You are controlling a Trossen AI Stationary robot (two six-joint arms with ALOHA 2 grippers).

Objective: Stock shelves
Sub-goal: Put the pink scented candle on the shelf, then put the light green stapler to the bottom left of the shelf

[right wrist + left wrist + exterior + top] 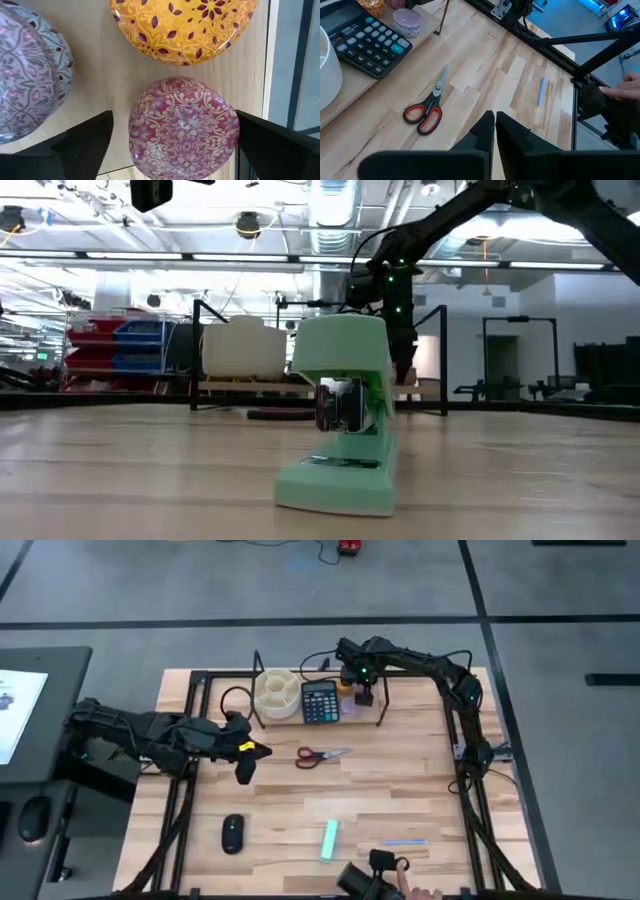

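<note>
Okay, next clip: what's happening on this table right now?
The right pincer hangs open over the low wooden shelf rack, its fingers either side of a small red patterned round tin. A cream round divided organiser, a dark desk calculator and two more patterned tins already sit on the rack. The left pincer hovers shut near the red-handled scissors. A black computer mouse, mint-green stapler and blue pen wait on the tabletop.

Red floral tin, orange leaf-patterned tin (mint-green stapler, red-handled scissors).
</note>
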